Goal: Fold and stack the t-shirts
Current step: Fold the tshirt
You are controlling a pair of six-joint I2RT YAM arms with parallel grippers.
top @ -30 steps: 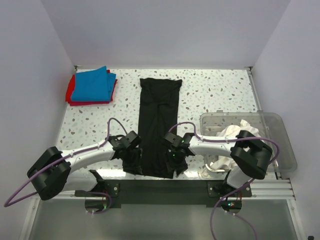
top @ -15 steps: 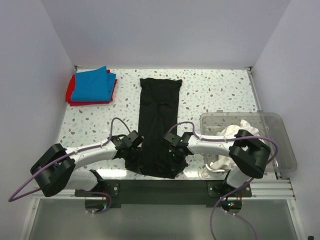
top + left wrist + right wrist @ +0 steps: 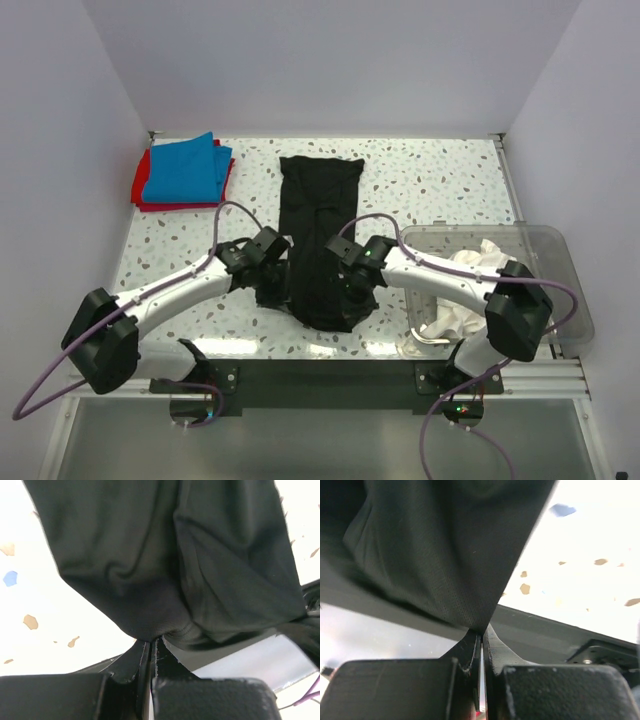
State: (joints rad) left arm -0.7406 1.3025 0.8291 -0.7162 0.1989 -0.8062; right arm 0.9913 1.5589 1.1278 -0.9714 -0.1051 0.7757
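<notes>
While its far half lies flat at the centre of the table (image 3: 430,185), the black shirt (image 3: 320,205) has its near hem raised. Left gripper (image 3: 150,647) and right gripper (image 3: 481,635) are each pinched tight on one hem corner. Blue shirt (image 3: 185,170) lies folded on red shirt (image 3: 138,192), far left.

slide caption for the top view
Left claw and right claw pinch the near end of the plain black cloth t-shirt

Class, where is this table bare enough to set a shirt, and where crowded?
Bare: far right, between black shirt and bin; left, nearer than the blue shirt. Crowded: near centre, where left gripper and right gripper hold it.
</notes>
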